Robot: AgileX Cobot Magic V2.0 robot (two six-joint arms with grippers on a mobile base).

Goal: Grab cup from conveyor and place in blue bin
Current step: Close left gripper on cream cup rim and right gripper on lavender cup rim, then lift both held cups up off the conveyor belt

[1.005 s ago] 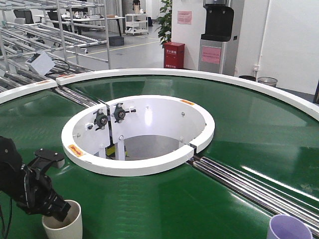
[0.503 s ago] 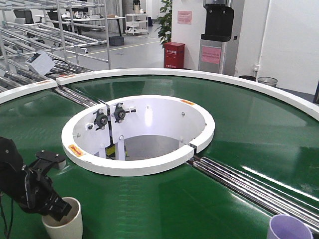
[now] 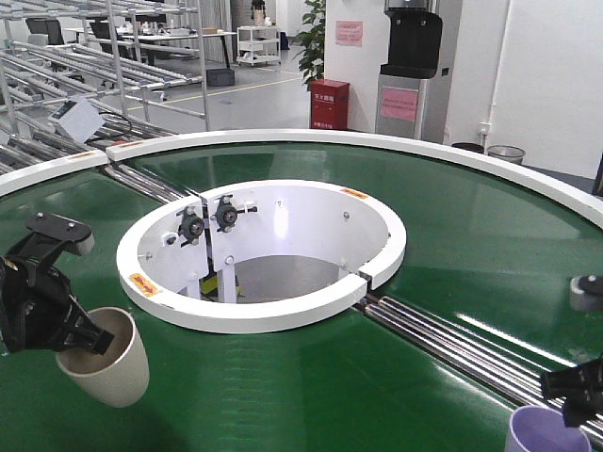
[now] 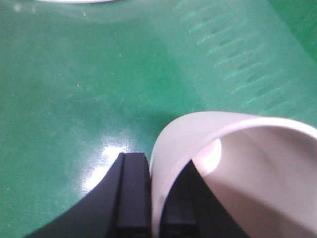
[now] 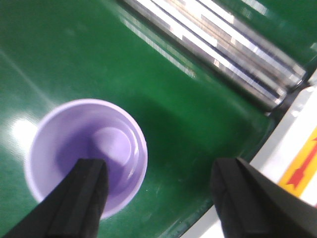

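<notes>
The conveyor (image 3: 452,235) has a dark green belt. My left gripper (image 3: 89,341) is shut on the rim of a cream cup (image 3: 108,367) and holds it tilted above the belt at the left. In the left wrist view one finger (image 4: 133,193) is outside the cup wall (image 4: 247,163) and the other inside, with the gripper (image 4: 154,198) pinching the rim. My right gripper (image 3: 575,388) is open just above a purple cup (image 3: 546,433) standing on the belt. In the right wrist view the gripper (image 5: 163,198) has one finger over the purple cup's (image 5: 86,158) mouth and one outside it. The blue bin is out of view.
The white inner ring (image 3: 264,254) surrounds the conveyor's open centre. Steel rollers (image 3: 452,339) cross the belt near the purple cup. The white outer rim (image 5: 297,163) lies close to my right gripper. Metal racks (image 3: 94,66) and a water dispenser (image 3: 415,66) stand beyond the conveyor.
My left gripper has lifted the cream cup off the belt, and the cup now tilts. My right gripper has come into view above the purple cup.
</notes>
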